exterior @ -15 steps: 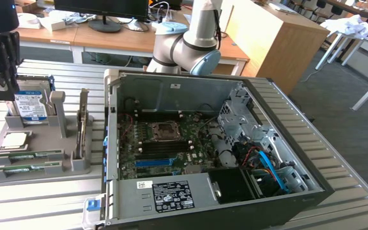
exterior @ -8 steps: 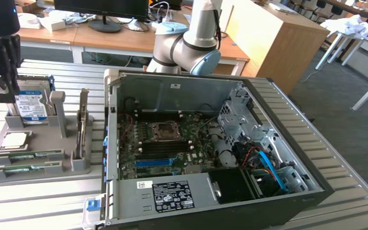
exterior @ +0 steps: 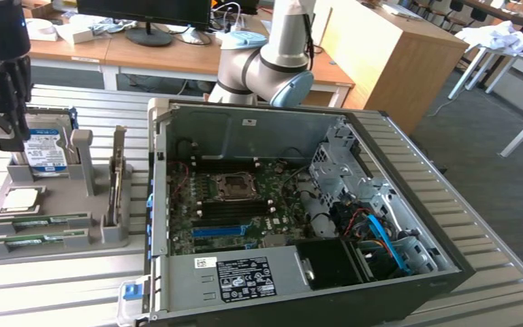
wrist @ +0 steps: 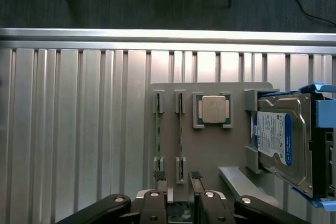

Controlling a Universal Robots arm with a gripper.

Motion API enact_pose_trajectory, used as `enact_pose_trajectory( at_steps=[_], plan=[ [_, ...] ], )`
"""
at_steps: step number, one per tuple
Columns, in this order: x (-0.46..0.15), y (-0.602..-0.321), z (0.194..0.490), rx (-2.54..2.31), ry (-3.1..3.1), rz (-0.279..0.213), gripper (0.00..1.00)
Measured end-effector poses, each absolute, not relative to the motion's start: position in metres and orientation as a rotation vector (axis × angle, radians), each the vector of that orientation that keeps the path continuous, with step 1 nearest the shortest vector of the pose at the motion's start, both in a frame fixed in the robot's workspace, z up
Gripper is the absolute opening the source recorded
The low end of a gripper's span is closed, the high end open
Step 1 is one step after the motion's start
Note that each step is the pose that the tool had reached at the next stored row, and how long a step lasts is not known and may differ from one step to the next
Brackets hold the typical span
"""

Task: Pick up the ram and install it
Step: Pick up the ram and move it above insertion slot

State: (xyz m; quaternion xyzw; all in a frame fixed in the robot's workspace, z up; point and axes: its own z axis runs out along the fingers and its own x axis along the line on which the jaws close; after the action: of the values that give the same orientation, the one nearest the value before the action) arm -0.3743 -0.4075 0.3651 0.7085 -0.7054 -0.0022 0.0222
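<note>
Gripper (wrist: pixel 177 177) jaws partly open, nothing held. Hovers above grey parts tray (wrist: pixel 210 150). The ram (wrist: pixel 180 129) sits in its slot, in line w/ gap btw fingers, untouched.

Ram (wrist: pixel 180 129) (slotted in tray (wrist: pixel 210 153)) beside the processor (wrist: pixel 212 109).

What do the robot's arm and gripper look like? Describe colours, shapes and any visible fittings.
The arm is a smooth silver-grey tube with bulky rounded joints capped in pale blue. The gripper is black, with two jointed linkage fingers that have round silver pins at the pivots and small dark ribbed pads at the tips.
</note>
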Motion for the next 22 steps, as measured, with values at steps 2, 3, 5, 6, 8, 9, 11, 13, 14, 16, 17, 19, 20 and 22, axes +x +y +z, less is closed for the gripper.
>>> enact_pose_trajectory(
  at_steps=[2, 3, 5, 6, 8, 9, 11, 13, 14, 16, 17, 19, 20, 22],
  plan=[
    [-0.374, -0.407, 0.363, 2.195, -2.185, -0.007, 0.30],
    [-0.374, -0.407, 0.362, 2.195, -2.185, -0.007, 0.30],
    [-0.374, -0.407, 0.361, 2.195, -2.185, -0.007, 0.30],
    [-0.374, -0.408, 0.360, 2.195, -2.185, -0.007, 0.30],
    [-0.374, -0.407, 0.359, 2.195, -2.185, -0.007, 0.30],
    [-0.374, -0.407, 0.358, 2.195, -2.185, -0.007, 0.30],
    [-0.374, -0.407, 0.357, 2.195, -2.185, -0.007, 0.30],
    [-0.374, -0.407, 0.355, 2.195, -2.185, -0.007, 0.30],
    [-0.374, -0.407, 0.355, 2.195, -2.185, -0.007, 0.30],
    [-0.374, -0.407, 0.354, 2.195, -2.185, -0.007, 0.30],
    [-0.374, -0.407, 0.353, 2.195, -2.185, -0.007, 0.30],
    [-0.374, -0.407, 0.352, 2.195, -2.185, -0.007, 0.30],
    [-0.374, -0.407, 0.350, 2.195, -2.185, -0.007, 0.30],
    [-0.374, -0.407, 0.349, 2.195, -2.185, -0.007, 0.30]
  ],
)
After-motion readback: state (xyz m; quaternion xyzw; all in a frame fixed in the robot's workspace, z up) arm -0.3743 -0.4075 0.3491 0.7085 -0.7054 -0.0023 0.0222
